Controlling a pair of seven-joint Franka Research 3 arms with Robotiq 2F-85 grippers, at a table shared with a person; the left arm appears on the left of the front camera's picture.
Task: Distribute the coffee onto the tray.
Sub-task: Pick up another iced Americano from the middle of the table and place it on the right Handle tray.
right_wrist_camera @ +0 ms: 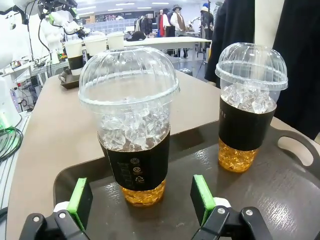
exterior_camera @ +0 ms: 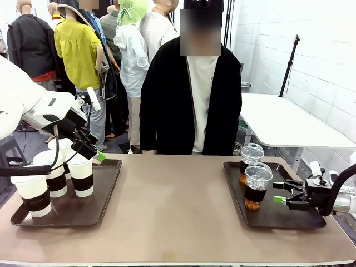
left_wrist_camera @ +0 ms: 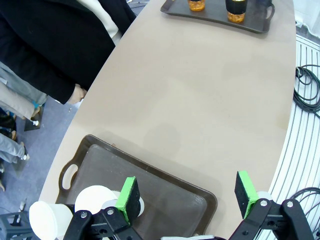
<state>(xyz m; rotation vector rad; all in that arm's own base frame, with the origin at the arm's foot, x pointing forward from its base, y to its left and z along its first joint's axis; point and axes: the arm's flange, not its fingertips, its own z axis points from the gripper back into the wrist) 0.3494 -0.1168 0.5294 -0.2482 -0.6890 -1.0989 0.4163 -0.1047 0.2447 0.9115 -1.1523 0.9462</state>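
Note:
Several white lidded paper cups (exterior_camera: pixel 82 175) with dark sleeves stand on the left tray (exterior_camera: pixel 105 192). My left gripper (exterior_camera: pixel 89 149) hovers open just above them. In the left wrist view this gripper (left_wrist_camera: pixel 187 197) has nothing between its green pads, and two white lids (left_wrist_camera: pixel 95 200) sit beside its left finger over the tray (left_wrist_camera: pixel 165 182). Two clear dome-lidded cups of amber drink and ice (exterior_camera: pixel 257 186) stand on the right tray (exterior_camera: pixel 289 216). My right gripper (exterior_camera: pixel 281 199) is open, low and level with the near cup (right_wrist_camera: pixel 132 125), whose base lies just beyond the pads (right_wrist_camera: pixel 202 192). The other cup (right_wrist_camera: pixel 247 105) stands farther back.
A person in a black jacket (exterior_camera: pixel 192 94) stands at the table's far edge, between the trays. The brown tabletop (exterior_camera: pixel 172 206) between the two trays is bare. A white table (exterior_camera: pixel 283 122) stands behind on the right. Cables (left_wrist_camera: pixel 307 85) lie on the floor.

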